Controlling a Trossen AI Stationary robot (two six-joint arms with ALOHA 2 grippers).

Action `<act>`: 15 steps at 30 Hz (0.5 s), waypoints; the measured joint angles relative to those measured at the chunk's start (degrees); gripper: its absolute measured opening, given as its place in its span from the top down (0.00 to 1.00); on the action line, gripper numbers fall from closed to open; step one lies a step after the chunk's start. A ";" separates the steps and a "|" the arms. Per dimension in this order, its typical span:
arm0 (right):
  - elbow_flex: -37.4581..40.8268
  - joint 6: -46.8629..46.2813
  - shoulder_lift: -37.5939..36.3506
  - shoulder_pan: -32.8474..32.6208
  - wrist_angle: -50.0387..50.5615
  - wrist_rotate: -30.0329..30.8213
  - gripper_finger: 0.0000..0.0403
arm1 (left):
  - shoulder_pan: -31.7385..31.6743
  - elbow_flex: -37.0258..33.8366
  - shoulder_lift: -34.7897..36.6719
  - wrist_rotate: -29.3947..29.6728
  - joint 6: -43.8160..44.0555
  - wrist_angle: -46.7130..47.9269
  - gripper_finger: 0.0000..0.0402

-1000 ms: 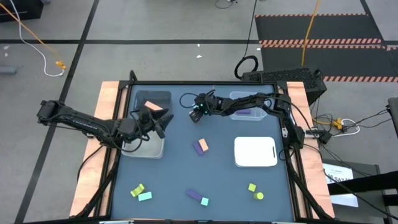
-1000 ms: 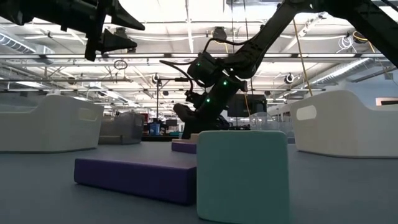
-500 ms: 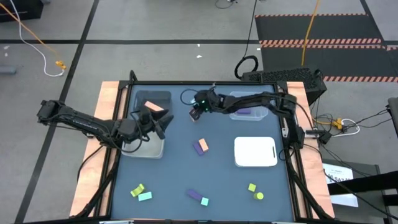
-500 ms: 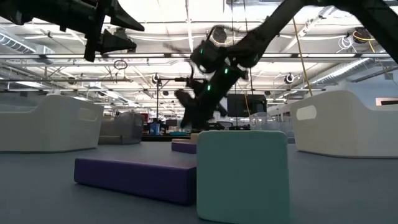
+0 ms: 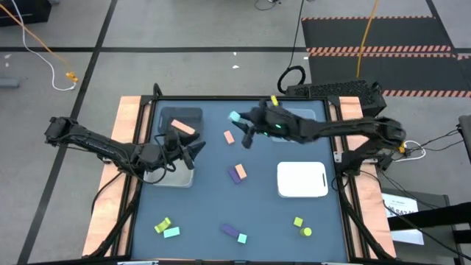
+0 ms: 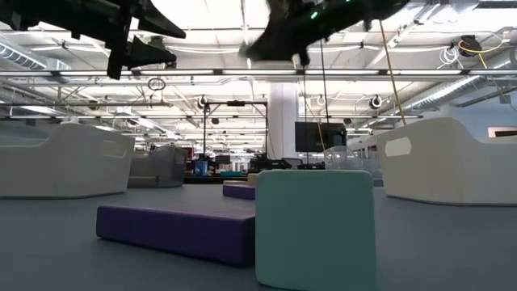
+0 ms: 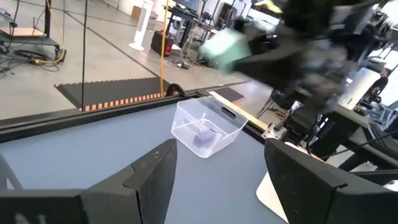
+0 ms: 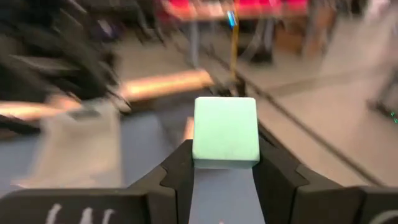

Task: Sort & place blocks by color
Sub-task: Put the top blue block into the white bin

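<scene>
Light teal cube (image 8: 226, 132) between dark fingers (image 8: 176, 171). Table top (image 5: 265, 213) slate blue, wood-coloured edges. Bins: dark grey (image 5: 179, 117), clear (image 7: 206, 125) with purple block (image 7: 205, 137) inside, white (image 5: 302, 179). Salmon-orange block (image 5: 229, 138); yellow-green blocks (image 5: 298, 221).

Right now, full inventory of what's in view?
dark grey bin: 1, far left corner
salmon blocks: 3; one in the dark grey bin, one loose mid-far, one at table centre
purple blocks: 3; centre, near-edge bar, one in the far clear bin
yellow-green blocks: 3; near left, two near right
teal blocks: 3; near left, near centre, one held
clear bin: 1, far right
white bins: 2; left, right
right gripper: shut on the held teal block, raised over far centre
left gripper: open, empty, over the left white bin
</scene>
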State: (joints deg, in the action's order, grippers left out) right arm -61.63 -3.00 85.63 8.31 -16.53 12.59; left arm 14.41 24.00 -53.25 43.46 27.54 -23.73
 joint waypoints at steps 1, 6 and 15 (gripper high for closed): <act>2.64 0.63 -1.91 -1.07 -3.84 -0.45 0.71 | 0.07 0.01 0.00 0.00 -0.04 0.00 0.39; 13.95 1.68 -9.20 -5.40 -18.99 -3.55 0.71 | 0.42 0.00 0.00 0.00 -0.23 0.00 0.39; 19.54 -7.45 -17.46 -12.59 -3.51 -3.84 0.71 | 0.39 0.00 0.01 -3.11 -0.01 0.40 0.39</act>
State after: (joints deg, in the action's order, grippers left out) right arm -42.09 -10.46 68.17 -4.28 -20.05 8.75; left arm 14.81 24.00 -53.25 40.36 27.53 -23.32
